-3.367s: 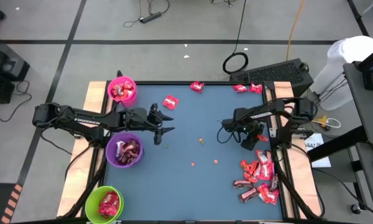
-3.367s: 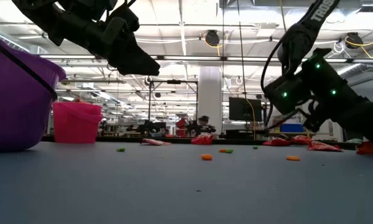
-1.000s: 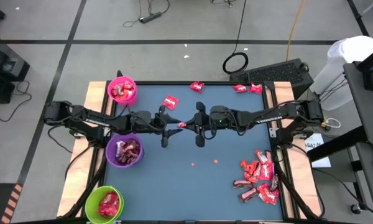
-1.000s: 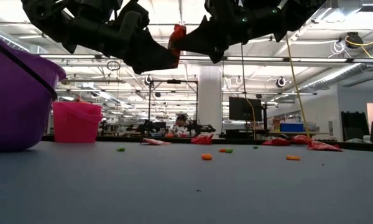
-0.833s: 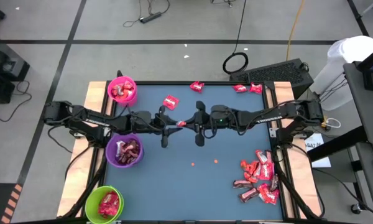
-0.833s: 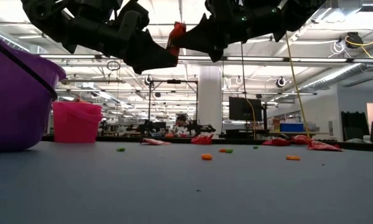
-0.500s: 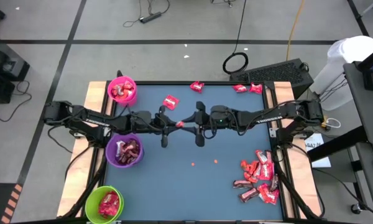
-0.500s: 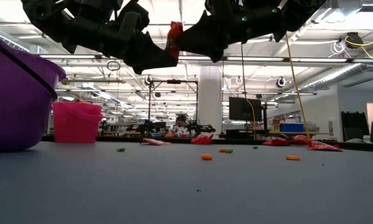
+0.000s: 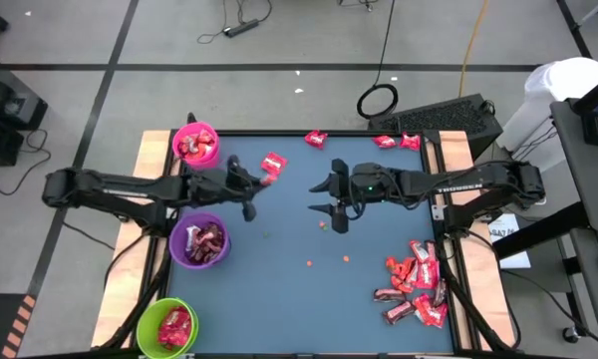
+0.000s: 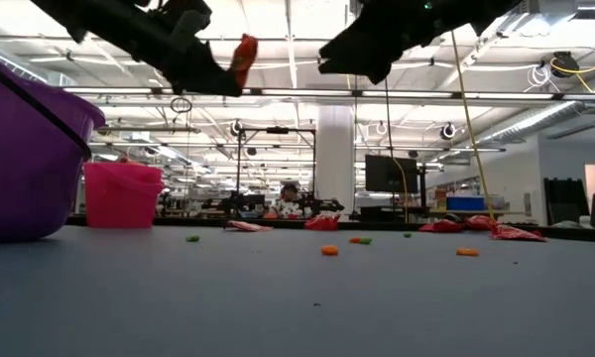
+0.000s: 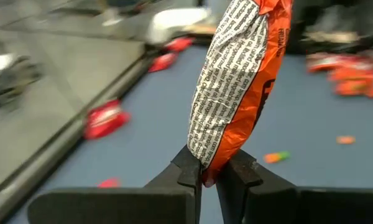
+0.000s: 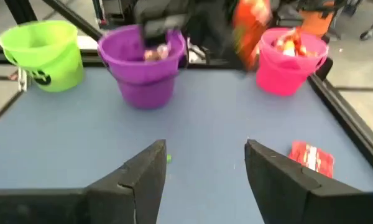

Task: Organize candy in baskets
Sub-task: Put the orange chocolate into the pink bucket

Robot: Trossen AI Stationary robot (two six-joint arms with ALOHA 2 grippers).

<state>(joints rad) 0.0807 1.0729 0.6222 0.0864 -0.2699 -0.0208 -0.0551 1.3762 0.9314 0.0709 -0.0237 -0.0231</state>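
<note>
My left gripper [image 9: 255, 186] is shut on one orange-red wrapped candy [image 11: 242, 81], held high over the table's middle left [image 10: 243, 52]. My right gripper [image 9: 326, 200] hovers open to its right with nothing between its fingers [image 12: 205, 155]. The pink basket [image 9: 196, 145], purple basket [image 9: 199, 242] and green basket [image 9: 166, 327] stand along the left edge, each with candy inside. A pile of candy [image 9: 416, 284] lies at the near right. One piece [image 9: 272, 163] lies flat just beyond my left gripper. My left gripper pinches the candy by one short end of its wrapper [image 11: 208, 169] between its two fingers. The fingers are about level and point toward the table's right. The candy sticks out beyond the fingertips, lifted clear of the table.
More candy lies along the far edge [image 9: 315, 140] [image 9: 397, 142]. Small orange and green specks [image 10: 329, 250] dot the blue table top [image 9: 279, 289]. The wooden table edges [image 9: 149, 150] run along left and right.
The candy has passed from my right gripper to my left. My left gripper shut on it and drew back toward the left and far side with it. My right gripper opened, let go and pulled back toward the right edge.
</note>
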